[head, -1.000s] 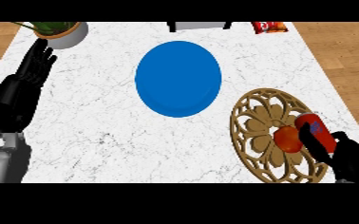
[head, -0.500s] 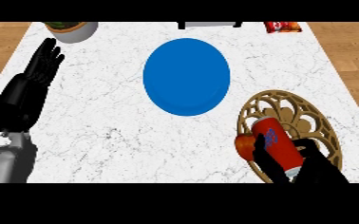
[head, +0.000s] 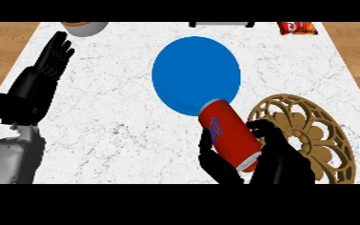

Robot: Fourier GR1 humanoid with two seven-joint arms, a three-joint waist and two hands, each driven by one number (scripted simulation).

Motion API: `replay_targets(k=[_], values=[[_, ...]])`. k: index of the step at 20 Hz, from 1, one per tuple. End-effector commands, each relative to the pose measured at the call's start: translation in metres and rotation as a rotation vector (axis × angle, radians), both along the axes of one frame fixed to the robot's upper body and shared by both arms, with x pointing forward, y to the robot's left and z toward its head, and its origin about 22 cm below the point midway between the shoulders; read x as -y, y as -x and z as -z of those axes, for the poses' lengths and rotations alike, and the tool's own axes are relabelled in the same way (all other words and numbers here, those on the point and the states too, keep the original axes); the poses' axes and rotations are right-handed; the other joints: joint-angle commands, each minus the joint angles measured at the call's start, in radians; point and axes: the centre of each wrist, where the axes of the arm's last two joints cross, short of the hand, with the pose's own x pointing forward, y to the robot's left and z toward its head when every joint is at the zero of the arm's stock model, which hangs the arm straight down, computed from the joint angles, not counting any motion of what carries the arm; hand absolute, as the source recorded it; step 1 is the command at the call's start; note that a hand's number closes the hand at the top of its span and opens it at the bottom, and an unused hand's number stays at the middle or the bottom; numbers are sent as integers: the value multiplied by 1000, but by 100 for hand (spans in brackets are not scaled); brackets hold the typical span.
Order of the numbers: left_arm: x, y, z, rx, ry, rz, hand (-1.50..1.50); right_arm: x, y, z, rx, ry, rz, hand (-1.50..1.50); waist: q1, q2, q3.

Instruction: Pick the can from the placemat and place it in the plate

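Note:
My right hand (head: 271, 159) is curled round a red can (head: 228, 133) with a blue mark on its side. The can tilts, its top leaning toward the blue round plate (head: 193, 69) and overlapping that plate's near edge. The tan openwork placemat (head: 313, 133) lies to the right of the hand, partly hidden by it. My left hand (head: 45, 69) rests open at the left edge, fingers pointing up, holding nothing.
A pot or bowl (head: 84, 27) sits at the counter's far left. A dark object (head: 221, 24) stands at the far edge, and a red snack bag (head: 296, 27) lies at the far right. Wooden floor shows beyond the white marble counter (head: 112, 114).
My right hand has carried the can leftward off the placemat to the plate's near edge. The view has shifted. The left hand stays open at the left.

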Motion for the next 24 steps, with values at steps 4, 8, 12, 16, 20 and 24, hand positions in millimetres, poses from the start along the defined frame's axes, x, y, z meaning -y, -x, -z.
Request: replay_targets(k=[4,8,12,16,20,24], values=[[7,-8,-2,5,-2,27,0,-27,-52,-33,-18,-90,86,150,22,9,2],[22,-5,0,11,10,58,0,-40,-84,-35,-6,-139,76,150,43,10,2],[16,-14,-14,26,0,57,0,-31,-130,-20,-28,-191,67,150,52,18,4],[12,-14,-3,34,-3,60,0,-22,-172,-32,-74,-210,84,150,50,20,3],[26,-4,12,13,14,86,0,-26,-200,-7,-134,-177,132,150,67,19,3],[22,-13,-8,15,-3,73,0,-20,-227,6,-160,-166,137,150,68,23,4]])
